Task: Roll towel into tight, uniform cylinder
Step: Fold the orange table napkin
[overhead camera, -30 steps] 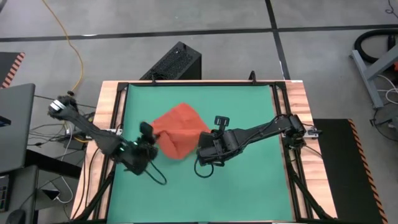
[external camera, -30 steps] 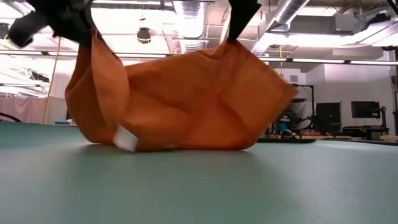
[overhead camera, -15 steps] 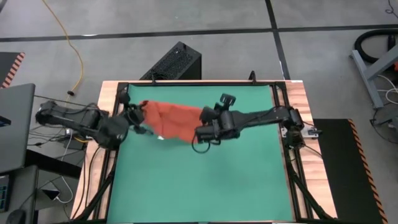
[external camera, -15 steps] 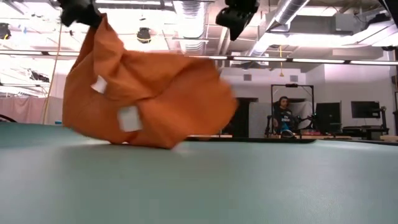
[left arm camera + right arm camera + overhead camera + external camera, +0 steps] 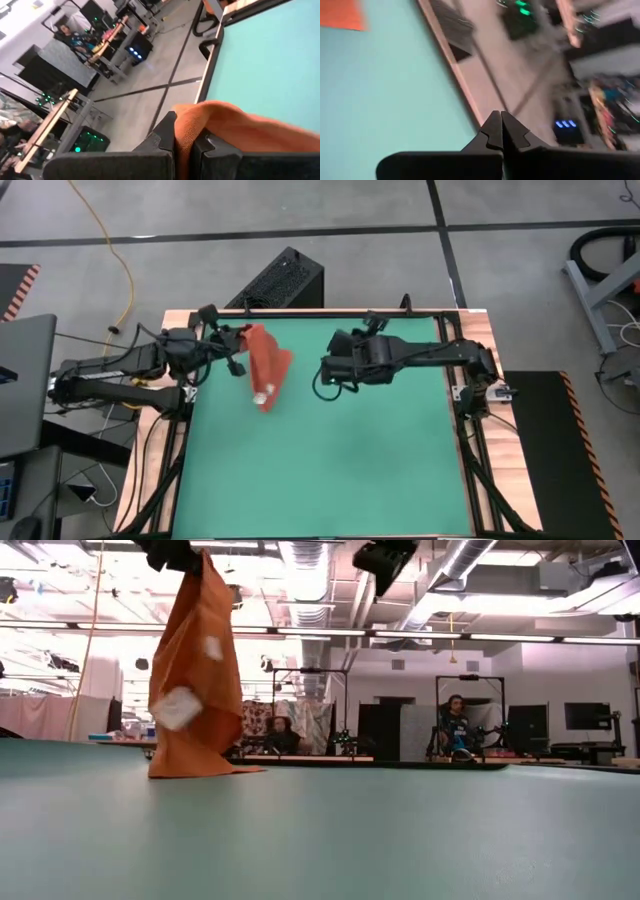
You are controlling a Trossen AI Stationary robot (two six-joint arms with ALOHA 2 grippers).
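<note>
Only the hanging towel (image 5: pixel 264 366) interrupts the bare green mat (image 5: pixel 350 450), open toward the near edge.

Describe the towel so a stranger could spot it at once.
Find the green mat covering the table. At its far left corner, the left hand holds the towel hanging down, its lower edge on the mat. It is the only orange-red cloth, with white tags.

Towel (image 5: pixel 235 125) corner inside left claw (image 5: pixel 184 145); distant people (image 5: pixel 456 720) too small.
</note>
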